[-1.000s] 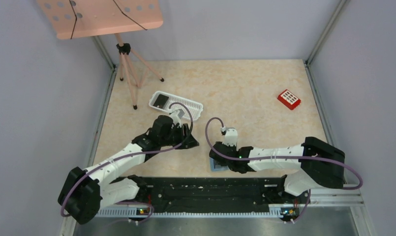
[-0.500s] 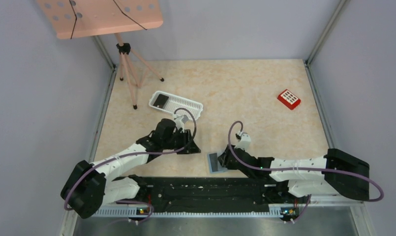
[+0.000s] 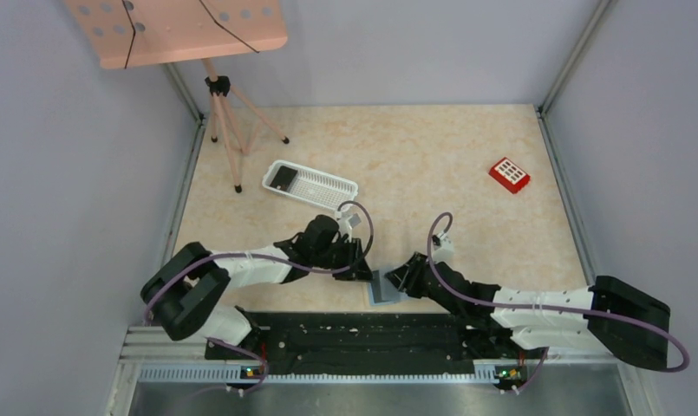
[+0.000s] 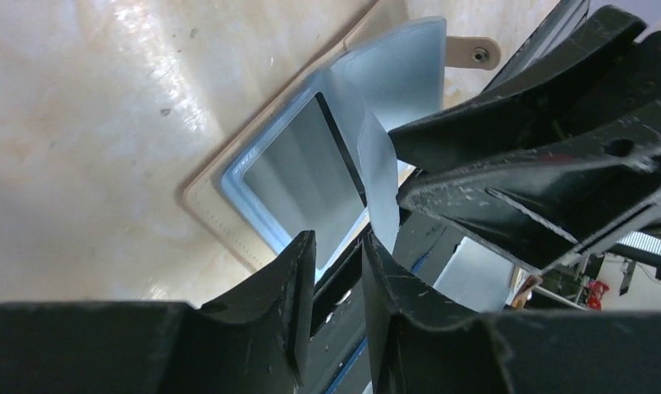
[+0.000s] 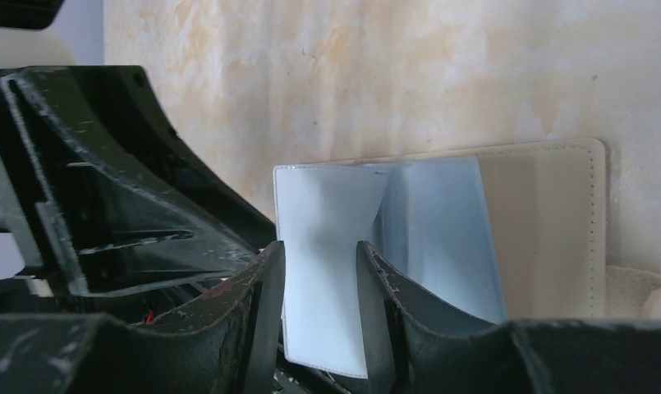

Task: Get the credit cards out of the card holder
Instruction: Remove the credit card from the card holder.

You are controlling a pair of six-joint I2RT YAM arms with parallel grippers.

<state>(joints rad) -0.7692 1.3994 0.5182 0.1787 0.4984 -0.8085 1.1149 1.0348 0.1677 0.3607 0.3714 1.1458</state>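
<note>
The card holder (image 3: 382, 288) lies open on the table at the near edge, between my two grippers. In the left wrist view it (image 4: 228, 213) shows a cream cover, a blue-edged sleeve with a grey card (image 4: 302, 172) in it, and a translucent sleeve flap (image 4: 376, 156) standing up. In the right wrist view its pale blue sleeves (image 5: 425, 230) fan out over the cream cover. My left gripper (image 4: 337, 275) is narrowly open and empty at the holder's left edge. My right gripper (image 5: 319, 283) is open, its jaws either side of a pale sleeve page.
A white slotted basket (image 3: 323, 187) with a dark flat item (image 3: 283, 178) stands behind the left arm. A red box (image 3: 509, 174) sits at the far right. A tripod stand (image 3: 225, 130) is at the back left. The black rail (image 3: 362, 334) runs along the near edge.
The left gripper has moved right and nearer, up to the card holder. The right gripper has turned at the holder's right side, uncovering it.
</note>
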